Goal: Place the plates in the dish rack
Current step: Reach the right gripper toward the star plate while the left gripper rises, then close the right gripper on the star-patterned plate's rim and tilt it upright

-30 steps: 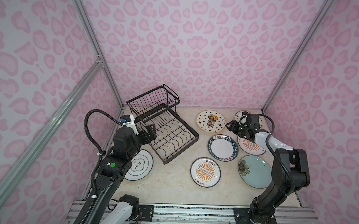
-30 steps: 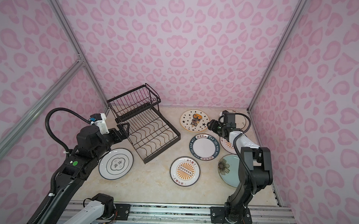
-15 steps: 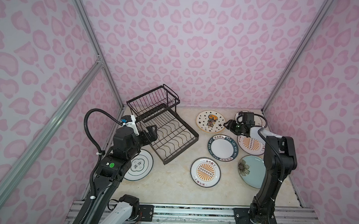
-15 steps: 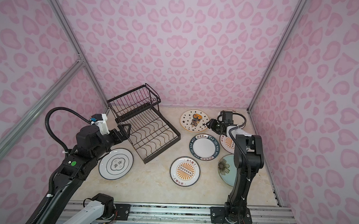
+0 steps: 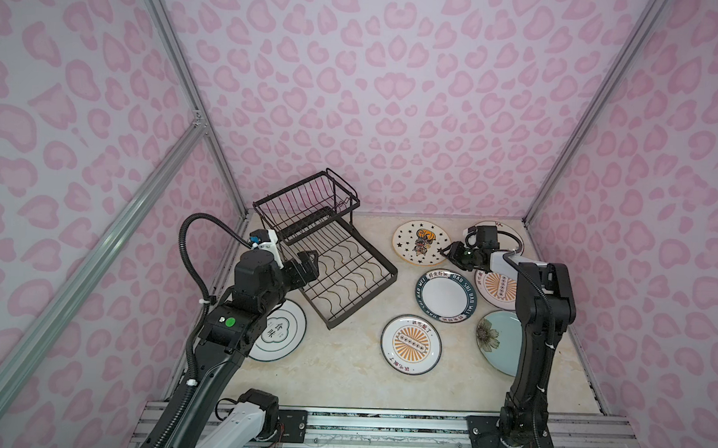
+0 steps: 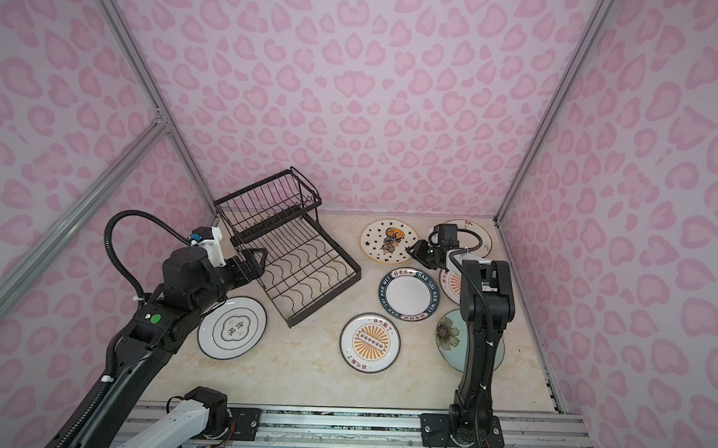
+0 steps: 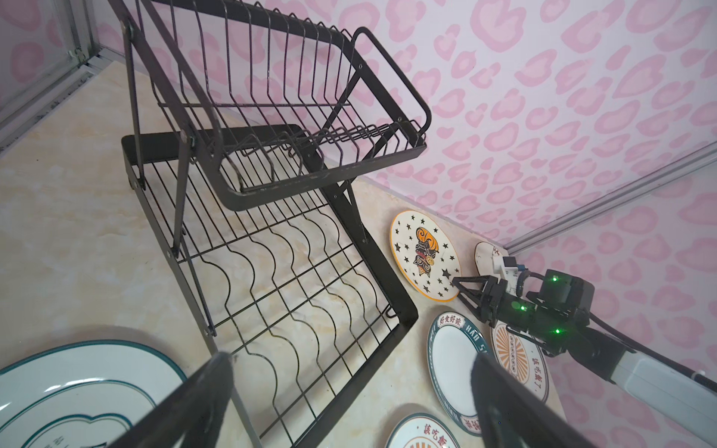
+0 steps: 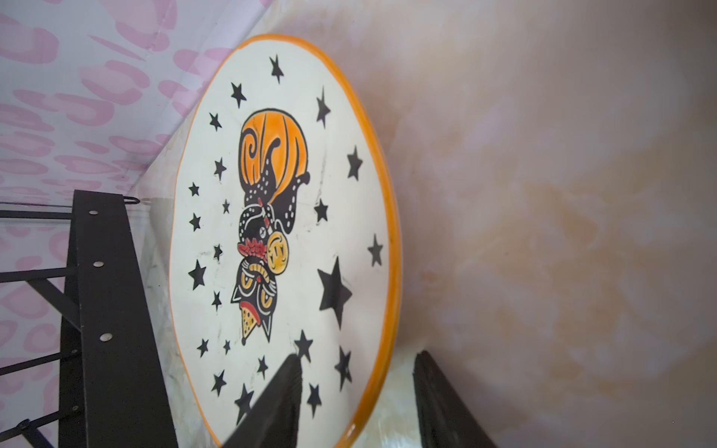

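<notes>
Nothing is loaded yet: the dish rack (image 5: 331,253) is empty, seven plates (image 5: 410,343) lie flat around it, the right gripper (image 5: 445,252) sits half-open astride the star plate (image 5: 421,242) rim at the rack's three o'clock, and the left gripper (image 5: 309,259) is spread wide.

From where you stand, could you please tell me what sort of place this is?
Probably a robot test booth, not a kitchen: pink patterned walls on metal framing, robot arms bolted to a rail, plates and a dish rack laid out on a table.
</notes>
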